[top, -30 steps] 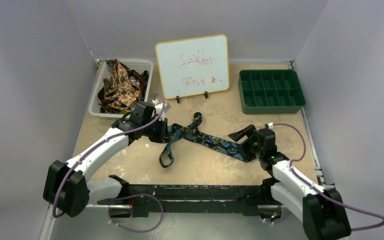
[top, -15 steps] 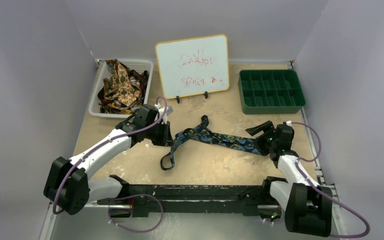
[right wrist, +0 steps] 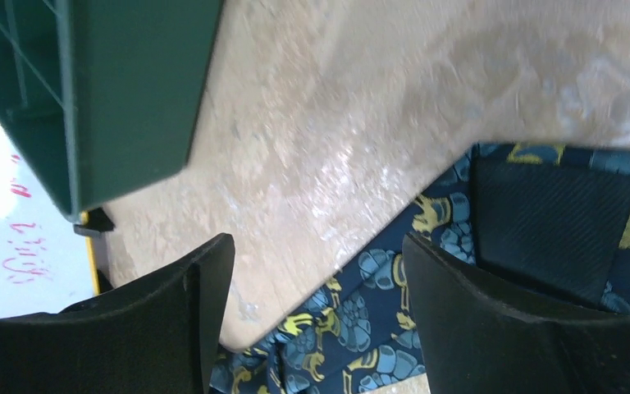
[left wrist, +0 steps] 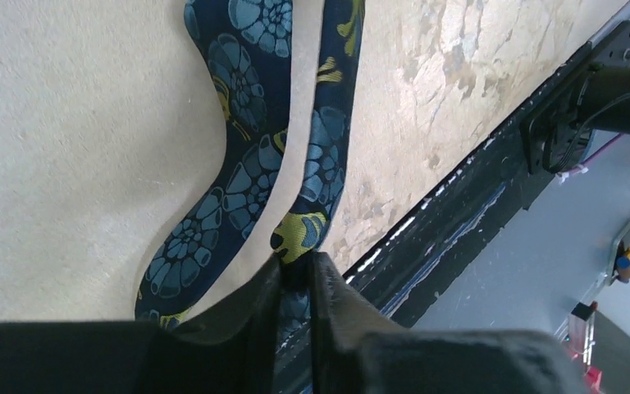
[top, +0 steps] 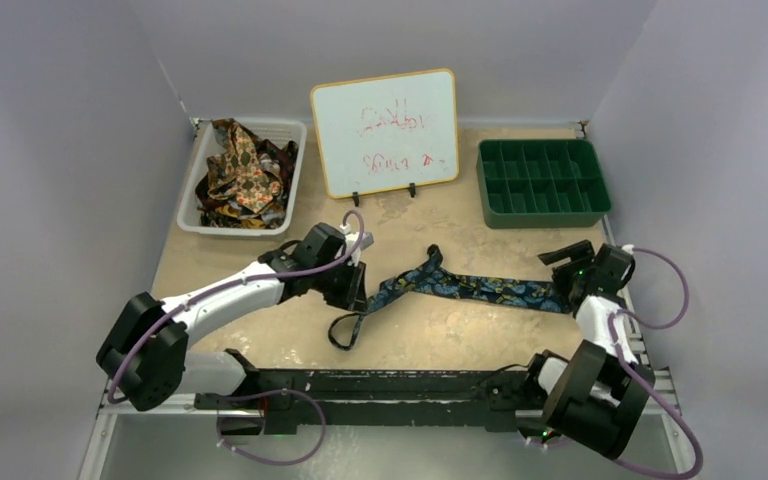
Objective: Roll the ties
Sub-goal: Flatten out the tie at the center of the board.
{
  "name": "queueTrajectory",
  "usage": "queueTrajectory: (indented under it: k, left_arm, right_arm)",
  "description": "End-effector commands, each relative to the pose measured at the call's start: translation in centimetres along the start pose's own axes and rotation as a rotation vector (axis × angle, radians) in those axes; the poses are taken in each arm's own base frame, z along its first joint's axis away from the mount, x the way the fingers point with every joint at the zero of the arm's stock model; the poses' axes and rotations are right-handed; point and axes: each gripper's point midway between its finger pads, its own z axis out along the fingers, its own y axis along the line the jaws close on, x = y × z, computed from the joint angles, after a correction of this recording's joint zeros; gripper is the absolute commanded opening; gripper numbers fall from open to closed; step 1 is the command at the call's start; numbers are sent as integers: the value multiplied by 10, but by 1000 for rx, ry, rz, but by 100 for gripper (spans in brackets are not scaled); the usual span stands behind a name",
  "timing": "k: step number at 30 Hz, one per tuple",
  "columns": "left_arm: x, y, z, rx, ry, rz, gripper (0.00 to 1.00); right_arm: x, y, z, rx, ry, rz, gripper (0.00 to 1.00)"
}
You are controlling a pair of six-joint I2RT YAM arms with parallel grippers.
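One navy tie (top: 480, 290) on the table, mid-frame in the top view, running from a small loop left of centre out to the right edge of the board.

Change over the last second:
- Right gripper (top: 570, 288) has swung from centre-right to the far right, just below the green tray (top: 540, 216). The tie's wide end went with it.
- The tie lay in a slack diagonal; it is now drawn nearly straight, with one kink left near the middle.
- Left gripper (top: 358, 290) has slid right and a little lower, toward centre.

Fingers:
- Left wrist view: left gripper (left wrist: 295, 267) is pinched tight on the narrow strip of the tie (left wrist: 246, 189), which doubles back beside itself toward the upper left of that frame.
- Right wrist view: right gripper (right wrist: 318, 246) has its fingers spread, nothing between them. The wide end (right wrist: 361, 345) lies flat on the board at lower right, dark lining up.

Judgement: this is the laying-out step and it is close to done. No rolling has begun. The loop at the left looks like it needs flattening before any roll starts.

The other ties (top: 240, 170) sit heaped in the white basket (top: 296, 135), upper left.
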Motion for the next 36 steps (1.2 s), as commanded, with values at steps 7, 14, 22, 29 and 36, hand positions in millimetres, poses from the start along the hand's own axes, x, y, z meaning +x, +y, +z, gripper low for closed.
queueTrajectory:
  k: [7,14,22,29,36]
  left_arm:
    - [-20,-6,-42,-57,-221,-20,51]
    - [33,26,-29,-132,-134,-217,57]
    - [67,56,-16,-268,-59,-294,58]
    - [73,65,-14,-343,-43,-303,52]
    - [68,72,-10,-412,-25,-311,5]
  right_arm:
    - [-23,95,-48,-373,-37,-334,82]
    - [31,140,-62,-435,42,-522,87]
    - [141,127,-44,-439,392,-640,86]
    - [199,131,-45,-463,500,-734,86]
    - [249,137,-56,-515,603,-926,83]
